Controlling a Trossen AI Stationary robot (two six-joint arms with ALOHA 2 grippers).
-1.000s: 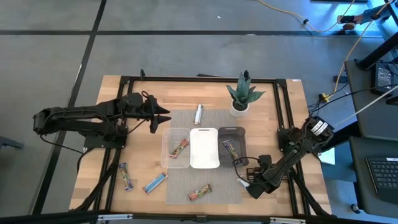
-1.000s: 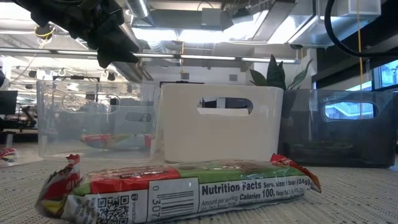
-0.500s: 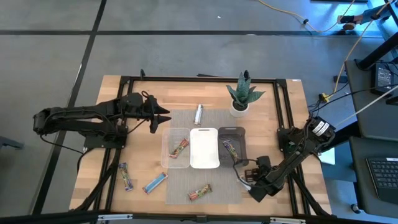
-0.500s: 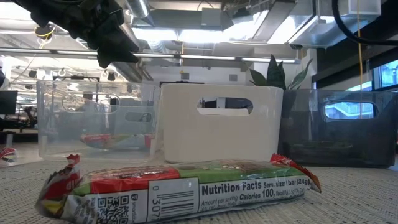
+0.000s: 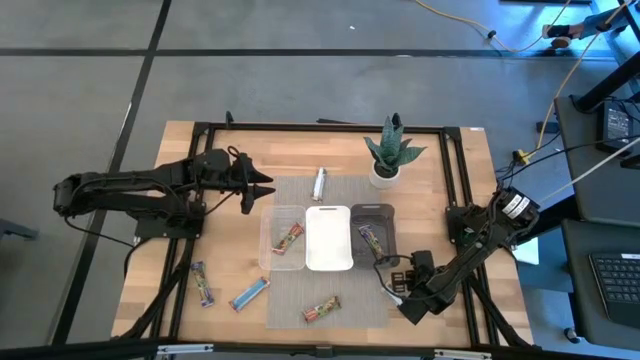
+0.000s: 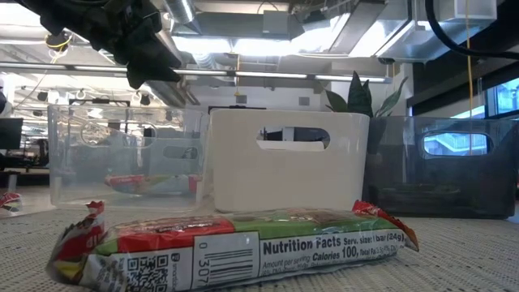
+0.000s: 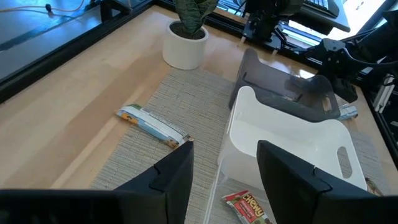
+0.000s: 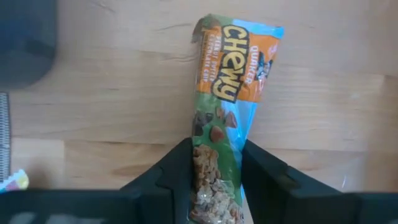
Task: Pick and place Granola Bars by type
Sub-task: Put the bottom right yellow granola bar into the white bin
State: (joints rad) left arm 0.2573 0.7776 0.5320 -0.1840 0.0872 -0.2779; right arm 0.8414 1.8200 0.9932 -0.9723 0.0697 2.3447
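Observation:
My right gripper (image 5: pixel 392 280) is low over the wood near the dark grey bin's (image 5: pixel 374 215) near right corner, shut on an orange-blue-green granola bar (image 8: pixel 227 93). My left gripper (image 5: pixel 265 190) hovers open and holds nothing, left of the clear bin (image 5: pixel 268 250); its fingers (image 7: pixel 174 177) frame the white bin (image 7: pixel 292 143). A silver bar (image 5: pixel 320 183) lies on the mat's far part. A red-green bar (image 5: pixel 288 237) lies in the clear bin and another bar (image 5: pixel 370 240) in the dark bin. Three bars lie near the table's near edge: a purple one (image 5: pixel 203 284), a blue one (image 5: pixel 249 294) and a red-green one (image 6: pixel 227 247). My right gripper pinches the granola bar around its middle between its two fingers (image 8: pixel 177 171), one on each long side. The fingers come slanting down from the table's near right. The far part of the bar stretches away from them, flat on the bare wood.
A potted plant (image 5: pixel 385 160) stands at the mat's far right corner. The three bins sit side by side mid-table on a grey mat (image 5: pixel 345 195). A black frame (image 5: pixel 300 127) runs round the table. Bare wood shows to the left and right of the mat.

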